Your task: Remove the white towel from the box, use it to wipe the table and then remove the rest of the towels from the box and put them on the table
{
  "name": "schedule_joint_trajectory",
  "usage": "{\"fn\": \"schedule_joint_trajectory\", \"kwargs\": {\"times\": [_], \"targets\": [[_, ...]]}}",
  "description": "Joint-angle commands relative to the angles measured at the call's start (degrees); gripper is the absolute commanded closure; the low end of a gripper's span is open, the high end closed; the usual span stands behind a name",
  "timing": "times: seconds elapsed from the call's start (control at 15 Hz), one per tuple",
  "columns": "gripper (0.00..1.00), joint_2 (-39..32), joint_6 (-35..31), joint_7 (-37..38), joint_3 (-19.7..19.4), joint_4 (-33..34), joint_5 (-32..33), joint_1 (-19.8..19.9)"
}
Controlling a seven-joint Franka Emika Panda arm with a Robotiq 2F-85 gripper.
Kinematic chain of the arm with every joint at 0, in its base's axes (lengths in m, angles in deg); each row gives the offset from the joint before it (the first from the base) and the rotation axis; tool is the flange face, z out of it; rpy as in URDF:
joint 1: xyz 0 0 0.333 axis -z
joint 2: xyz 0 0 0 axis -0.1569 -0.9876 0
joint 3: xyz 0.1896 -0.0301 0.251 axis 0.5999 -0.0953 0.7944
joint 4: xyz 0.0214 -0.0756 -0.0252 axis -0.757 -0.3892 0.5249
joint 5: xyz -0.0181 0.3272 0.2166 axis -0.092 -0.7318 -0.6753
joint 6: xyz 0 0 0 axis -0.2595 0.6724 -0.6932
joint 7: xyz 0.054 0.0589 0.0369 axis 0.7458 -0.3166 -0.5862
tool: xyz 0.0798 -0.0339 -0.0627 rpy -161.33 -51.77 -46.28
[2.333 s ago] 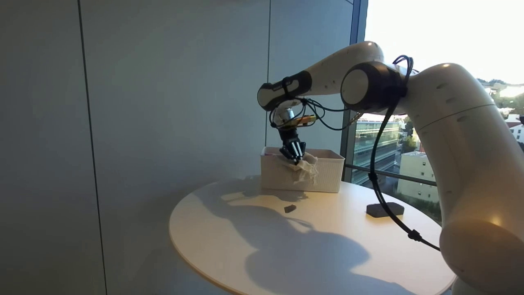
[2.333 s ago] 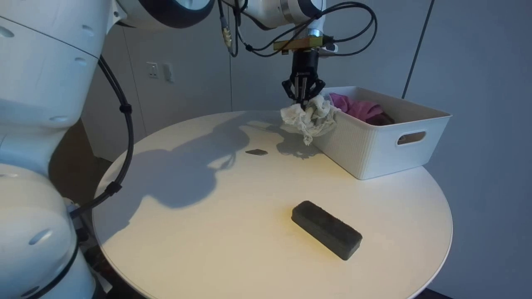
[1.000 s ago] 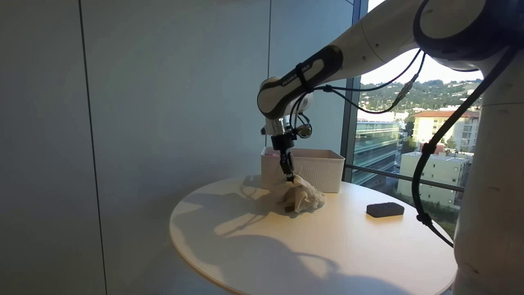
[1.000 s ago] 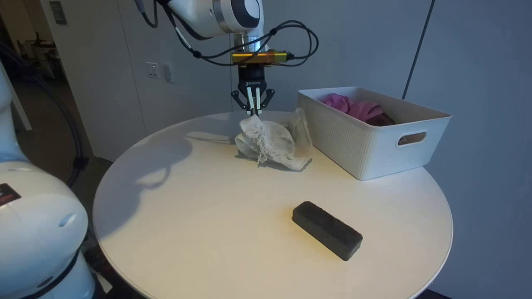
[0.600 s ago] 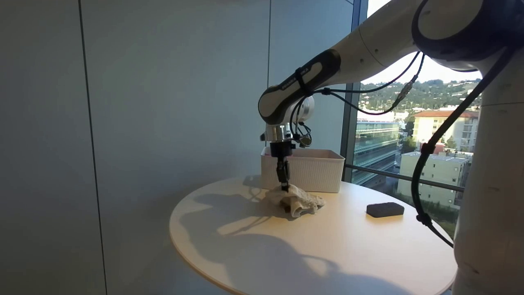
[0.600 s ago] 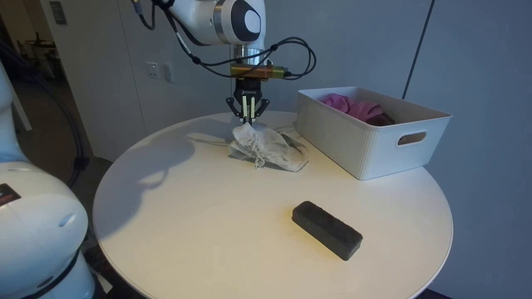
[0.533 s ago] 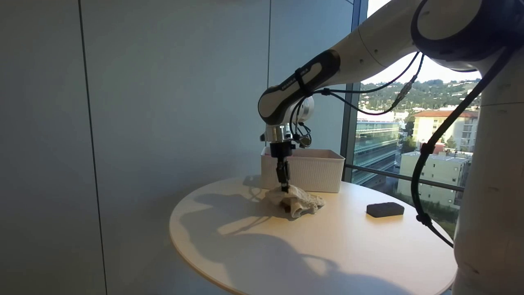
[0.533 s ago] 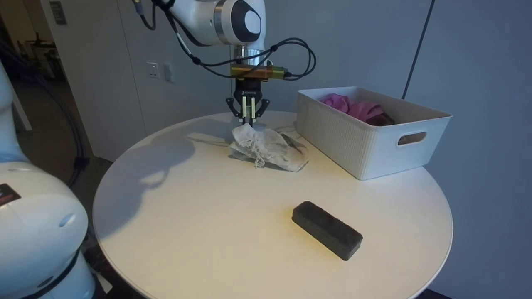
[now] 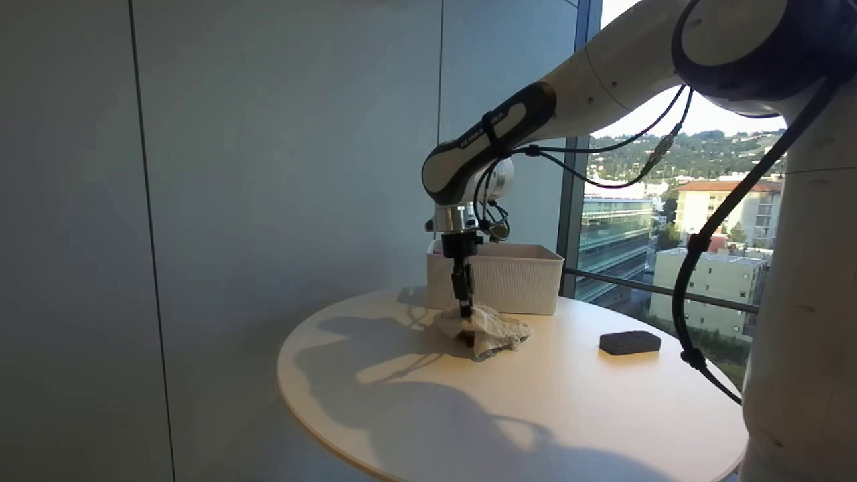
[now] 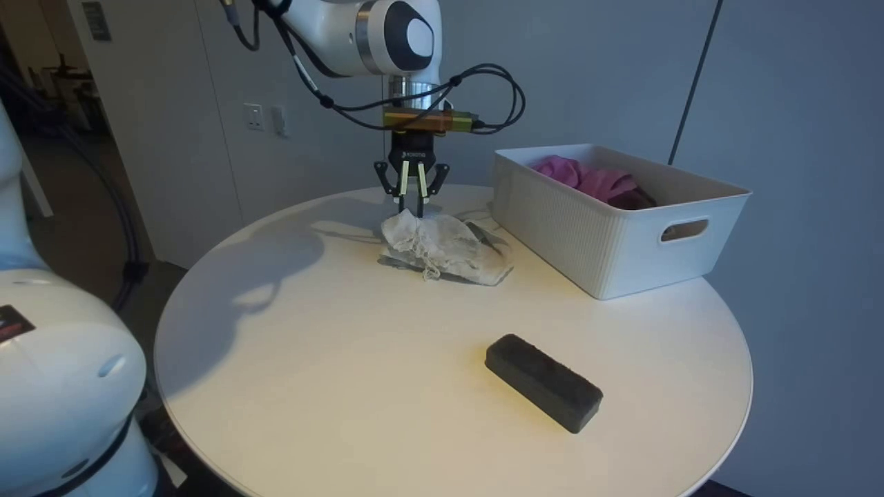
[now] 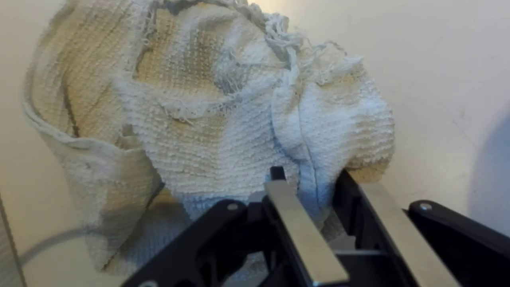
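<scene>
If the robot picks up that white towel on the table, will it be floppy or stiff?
Probably floppy: the white towel lies crumpled in soft folds on the table. It likely won't slip easily, since its weave looks bumpy. And it looks frayed and stringy along its edges, so it might snag.

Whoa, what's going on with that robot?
The robot arm has its fingers parted on either side of a fold of the white towel, which lies rumpled on the round table beside the box. They don't seem to be squeezing the towel. Pink cloth is in the box, not yet taken out.
</scene>
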Motion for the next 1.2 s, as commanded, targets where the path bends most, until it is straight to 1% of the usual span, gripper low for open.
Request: {"fn": "schedule_joint_trajectory", "kwargs": {"times": [0.0, 0.07, 0.13, 0.2, 0.27, 0.47, 0.6, 0.73, 0.93, 1.07, 1.13], "targets": [[0.64, 0.0, 0.1, 0.0, -0.5, 0.1, 0.0, -0.5], [0.39, 0.0, 0.1, 0.0, -0.5, 0.1, 0.0, -0.5], [0.37, 1.0, 0.7, -0.2, -0.5, 0.0, -0.2, -0.4], [0.31, 3.4, -0.1, -0.3, -0.5, -1.1, 0.3, -0.4], [0.24, 6.3, 0.0, -0.9, -0.5, -2.3, 0.1, -0.4], [0.0, 13.4, 1.5, -2.3, -1.5, -4.4, -0.1, -0.3], [0.0, 12.7, 4.1, -4.1, -3.2, -2.8, -0.9, -0.1], [0.0, 11.5, 6.5, -8.6, -5.1, -2.8, -3.2, -0.5], [0.0, 9.3, 5.9, -14.0, -6.2, -4.4, -5.6, -0.9], [0.0, 7.7, 4.0, -16.5, -6.0, -5.7, -6.6, -0.8], [0.0, 6.8, 1.9, -16.5, -5.7, -6.5, -6.6, -0.8]]}}
